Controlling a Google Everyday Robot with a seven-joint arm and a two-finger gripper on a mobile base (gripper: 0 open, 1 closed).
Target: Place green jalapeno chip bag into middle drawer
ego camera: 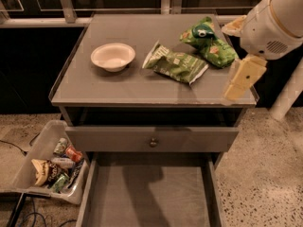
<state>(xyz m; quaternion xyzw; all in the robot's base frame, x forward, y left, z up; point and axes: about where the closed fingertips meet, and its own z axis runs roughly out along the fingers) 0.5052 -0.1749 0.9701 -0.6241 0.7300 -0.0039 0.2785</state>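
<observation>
The green jalapeno chip bag [174,63] lies flat on the grey cabinet top [137,86], right of centre, with its whitish end towards the bowl. The middle drawer [149,195] is pulled out at the bottom of the view, and its flat grey floor is bare. My gripper [240,81] hangs from the white arm [277,18] at the cabinet's right front corner. It is right of the bag, apart from it, and holds nothing that I can see.
A brighter green bag [208,41] lies at the back right of the top, close to the arm. A white bowl [112,56] sits at the left. A closed drawer front with a round knob [152,141] is above the open drawer. A bin of snacks [52,164] stands on the floor at the left.
</observation>
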